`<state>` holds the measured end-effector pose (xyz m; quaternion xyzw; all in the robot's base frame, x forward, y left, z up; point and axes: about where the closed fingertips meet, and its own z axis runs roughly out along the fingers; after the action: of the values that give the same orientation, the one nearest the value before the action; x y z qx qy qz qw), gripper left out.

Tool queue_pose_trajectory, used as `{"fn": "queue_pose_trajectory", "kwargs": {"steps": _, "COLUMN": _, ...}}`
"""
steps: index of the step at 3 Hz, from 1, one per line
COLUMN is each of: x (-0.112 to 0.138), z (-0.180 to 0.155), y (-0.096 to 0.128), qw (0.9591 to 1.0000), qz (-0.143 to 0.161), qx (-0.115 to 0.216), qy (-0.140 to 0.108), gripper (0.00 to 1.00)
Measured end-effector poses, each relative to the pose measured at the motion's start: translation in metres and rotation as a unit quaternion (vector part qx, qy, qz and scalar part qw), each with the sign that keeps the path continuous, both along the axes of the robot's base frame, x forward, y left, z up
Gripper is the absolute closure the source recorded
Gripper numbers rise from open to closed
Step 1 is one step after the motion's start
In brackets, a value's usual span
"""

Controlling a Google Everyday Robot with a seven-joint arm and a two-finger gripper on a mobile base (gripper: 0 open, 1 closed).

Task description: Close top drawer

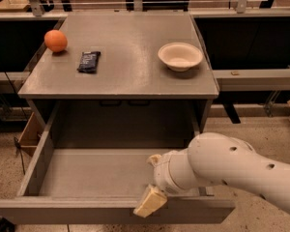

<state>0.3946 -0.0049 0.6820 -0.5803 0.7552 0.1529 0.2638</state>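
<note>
The top drawer (72, 175) is pulled far out of the grey cabinet, its grey inside bare. Its flat front panel (63, 210) runs along the bottom of the camera view. My white arm reaches in from the right over the drawer's front right part. My gripper (150, 201) is at the front panel's top edge, right of the middle; one cream finger (150, 202) points down-left over the panel. The lower drawers are out of view.
On the cabinet top (125, 57) lie an orange (55, 40) at the far left, a dark snack packet (89, 61) beside it and a white bowl (180, 56) at the right. A wooden box (29, 134) stands on the floor left of the cabinet.
</note>
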Motion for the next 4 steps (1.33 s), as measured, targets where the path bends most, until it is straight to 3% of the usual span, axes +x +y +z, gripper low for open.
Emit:
{"fn": "queue_pose_trajectory", "kwargs": {"steps": 2, "x": 0.03, "z": 0.011, "y": 0.006, "qw": 0.9996, "qz": -0.011, "qx": 0.007, "qy": -0.026, "gripper": 0.77}}
{"fn": "queue_pose_trajectory", "kwargs": {"steps": 3, "x": 0.05, "z": 0.024, "y": 0.006, "qw": 0.9989, "qz": -0.015, "qx": 0.008, "qy": -0.043, "gripper": 0.71}}
{"fn": "queue_pose_trajectory", "kwargs": {"steps": 4, "x": 0.066, "z": 0.036, "y": 0.005, "qw": 0.9982, "qz": -0.018, "qx": 0.009, "qy": -0.057, "gripper": 0.47}}
